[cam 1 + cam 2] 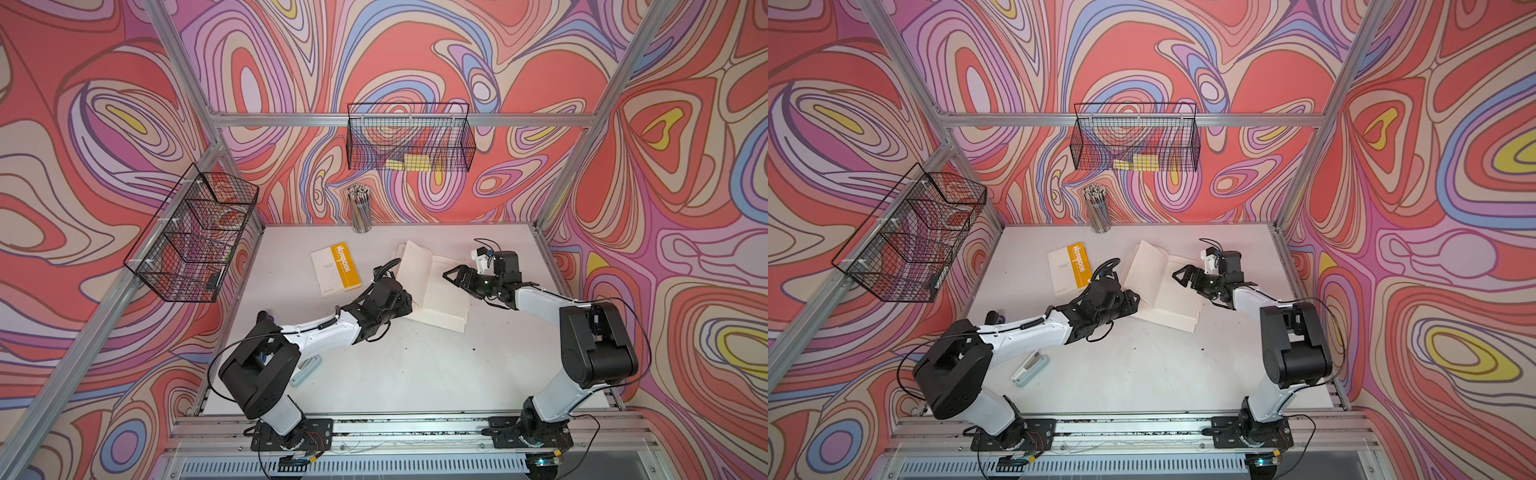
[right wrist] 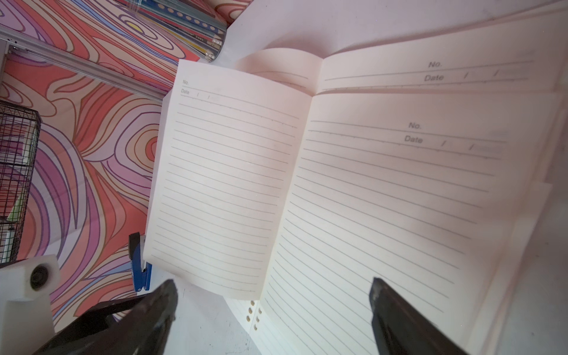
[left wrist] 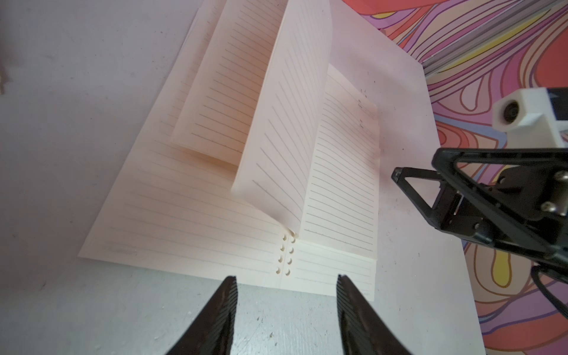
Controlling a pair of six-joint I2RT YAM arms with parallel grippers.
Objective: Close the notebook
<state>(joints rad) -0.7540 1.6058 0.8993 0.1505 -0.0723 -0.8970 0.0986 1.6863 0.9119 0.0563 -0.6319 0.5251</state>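
I'm working over the white table point(image 1: 395, 374). The open notebook point(image 1: 432, 282) lies face up at about 1 o'clock from the table's middle, well apart from the closed yellow notebook point(image 1: 336, 268) at its 10 o'clock.

The left gripper point(image 3: 286, 278) hovers at the open notebook's 8 o'clock edge. In the left wrist view its jaws are apart with nothing between them, the tips just short of the paper. The right gripper point(image 2: 273, 282) comes in from 3 o'clock and hovers over the right-hand page, its jaws also apart and empty.

A sheaf of lined pages point(image 3: 285, 123) stands half raised off the spine, leaning toward 9 o'clock. I judge this is the step in hand: tipping that sheaf over the spine.

To do it well, I would keep the left jaws spread and slide one finger under the sheaf's free edge. Then I would sweep in an arc toward 3 o'clock rather than push flat, which could skid the whole book.

The right gripper needs to lift clear of the landing page first, or press only at the outer margin.

Wider sheets with punched holes point(image 3: 284, 255) lie beneath. I cannot tell whether they are bound or loose, so I would hook only the upper pages.
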